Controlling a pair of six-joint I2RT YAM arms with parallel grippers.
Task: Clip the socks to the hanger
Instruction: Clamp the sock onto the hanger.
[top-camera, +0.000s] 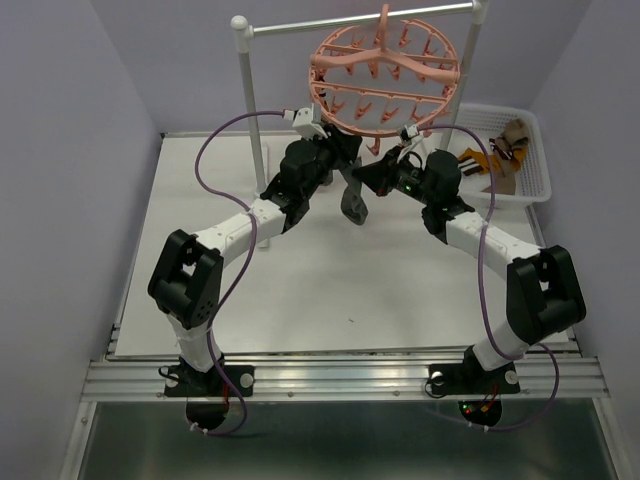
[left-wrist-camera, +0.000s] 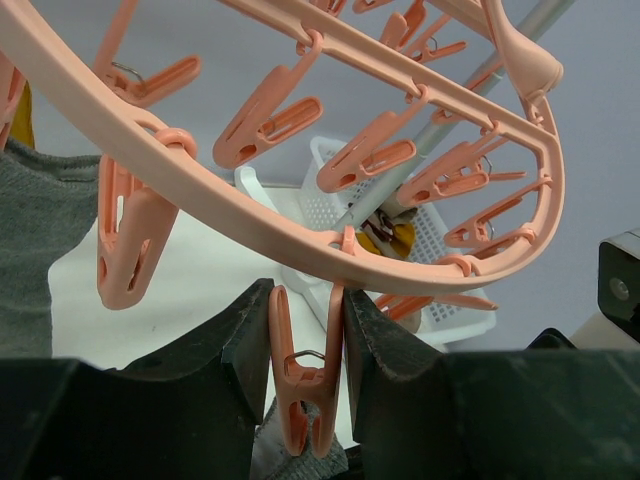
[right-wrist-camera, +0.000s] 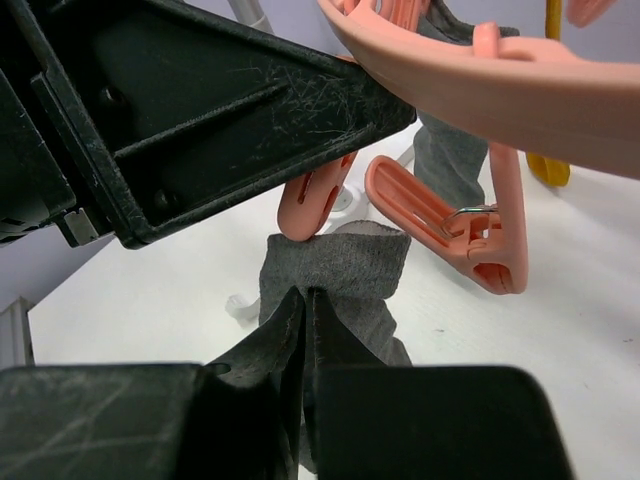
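Note:
The salmon-pink hanger (top-camera: 385, 75) hangs from the rail, and its ring (left-wrist-camera: 250, 215) crosses the left wrist view. My left gripper (left-wrist-camera: 306, 300) is shut on the handles of one dangling clip (left-wrist-camera: 303, 385). Under that clip my right gripper (right-wrist-camera: 305, 292) is shut on a grey sock (right-wrist-camera: 345, 265), held upright so its top edge touches the clip's tip (right-wrist-camera: 312, 205). From above, the sock (top-camera: 355, 203) dangles between both grippers (top-camera: 340, 152) (top-camera: 372, 172). Another grey sock (right-wrist-camera: 450, 160) and a mustard one (right-wrist-camera: 548, 170) hang on the hanger. More socks (top-camera: 500, 150) lie in the basket.
A white mesh basket (top-camera: 540, 170) stands at the back right of the table. The white-posted rail stand (top-camera: 248, 100) holds the hanger at the back. Several free clips (left-wrist-camera: 270, 115) dangle around the ring close to both grippers.

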